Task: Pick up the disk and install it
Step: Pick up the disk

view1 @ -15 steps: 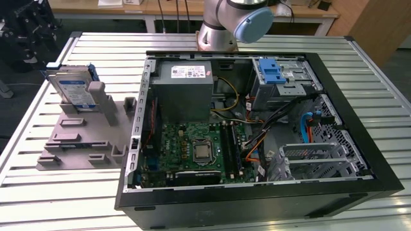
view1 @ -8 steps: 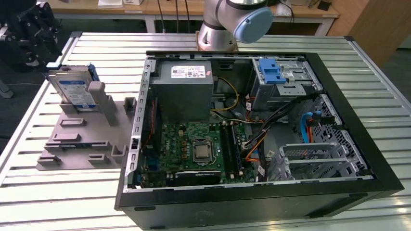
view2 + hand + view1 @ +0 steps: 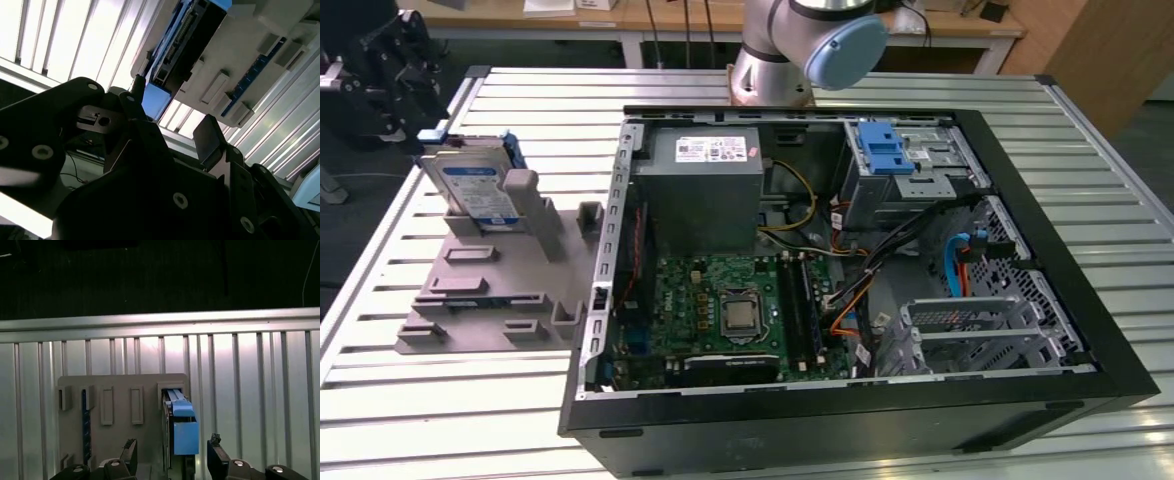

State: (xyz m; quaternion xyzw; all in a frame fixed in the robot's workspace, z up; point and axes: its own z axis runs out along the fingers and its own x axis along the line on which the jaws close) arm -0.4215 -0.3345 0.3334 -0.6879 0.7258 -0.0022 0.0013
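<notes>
Item: disk (image 3: 471,185), standing on edge in a slot of the grey rack (image 3: 494,290), its blue carrier end facing the hand (image 3: 172,450).
Hand: gaping wide and gripping nothing, hanging just off the rack, fingers (image 3: 216,445) flanking the carrier.
Handling, as I judge it: centring the disk between both fingers and squaring to its flat faces is mattering most, so that it is lifting straight out of the slot.
</notes>
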